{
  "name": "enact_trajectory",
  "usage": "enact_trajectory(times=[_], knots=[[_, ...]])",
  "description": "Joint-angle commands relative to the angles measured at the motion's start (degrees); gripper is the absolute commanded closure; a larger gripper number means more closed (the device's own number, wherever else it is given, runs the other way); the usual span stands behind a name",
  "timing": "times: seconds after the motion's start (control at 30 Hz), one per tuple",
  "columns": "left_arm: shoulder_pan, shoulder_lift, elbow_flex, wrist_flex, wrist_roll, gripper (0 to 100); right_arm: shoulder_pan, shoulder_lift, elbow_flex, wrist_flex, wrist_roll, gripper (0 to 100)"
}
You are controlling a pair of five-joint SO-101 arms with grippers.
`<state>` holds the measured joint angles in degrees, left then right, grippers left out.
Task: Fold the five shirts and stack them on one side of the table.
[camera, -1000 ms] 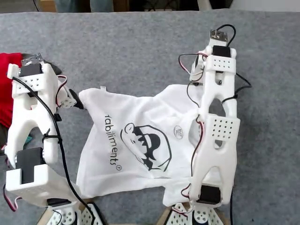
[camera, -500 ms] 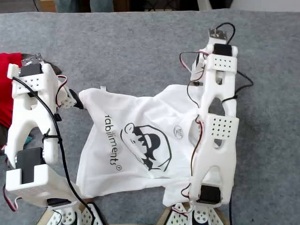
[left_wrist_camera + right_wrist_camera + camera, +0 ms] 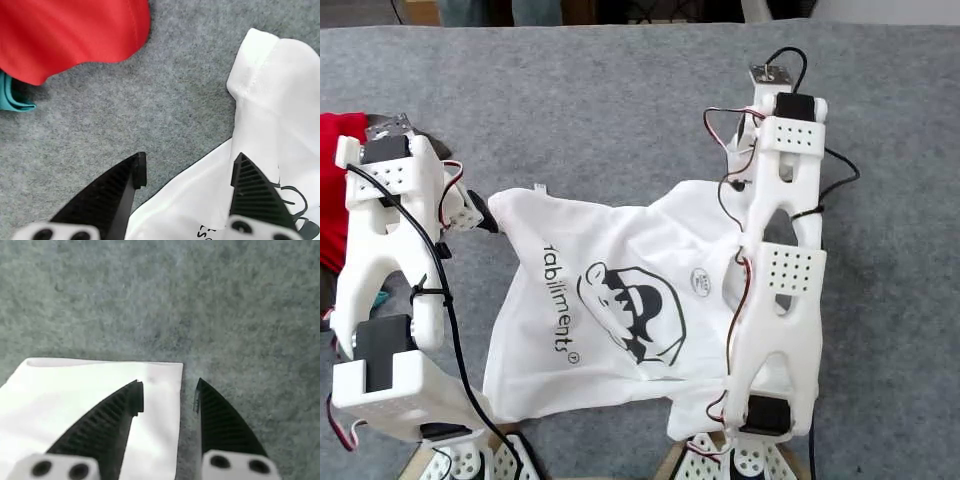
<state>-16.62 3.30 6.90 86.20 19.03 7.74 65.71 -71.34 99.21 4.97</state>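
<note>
A white shirt (image 3: 620, 300) with a black print lies spread on the grey table, not quite flat. My left gripper (image 3: 189, 167) is open just above the shirt's left sleeve (image 3: 270, 90), with one finger over the cloth and the other over bare table. In the high view this gripper (image 3: 478, 215) sits at the shirt's far left corner. My right gripper (image 3: 167, 392) is open with a narrow gap, straddling the straight edge of a white shirt corner (image 3: 100, 385). The right arm (image 3: 785, 250) lies over the shirt's right side. A red shirt (image 3: 335, 190) lies at the table's left edge.
A teal cloth (image 3: 12, 95) peeks out beside the red shirt (image 3: 70, 35). Bare grey table (image 3: 600, 100) stretches across the far side and to the right of the right arm. Both arm bases stand at the near edge.
The right arm's wrist has shifted slightly toward the far side of the table. The left arm and the white shirt have not moved.
</note>
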Motion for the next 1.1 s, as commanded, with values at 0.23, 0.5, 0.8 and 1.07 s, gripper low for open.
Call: enact_trajectory(times=[0.23, 0.5, 0.8, 1.07], knots=[[-0.48, -2.11, -1.45, 0.35, -0.44, 71, -0.53, 3.47, -1.98, -3.6, 0.53, 81.9], [-0.48, -2.11, -1.45, 0.35, -0.44, 71, -0.7, 3.65, -1.98, -3.69, 0.53, 82.2], [-1.71, -2.55, -1.54, -0.09, -0.09, 71, -0.79, 3.74, -1.98, -3.69, 3.96, 98.2], [-1.1, -2.02, -9.98, 0.26, 2.55, 71, 4.4, 3.56, -8.13, -3.16, 4.13, 98.5]])
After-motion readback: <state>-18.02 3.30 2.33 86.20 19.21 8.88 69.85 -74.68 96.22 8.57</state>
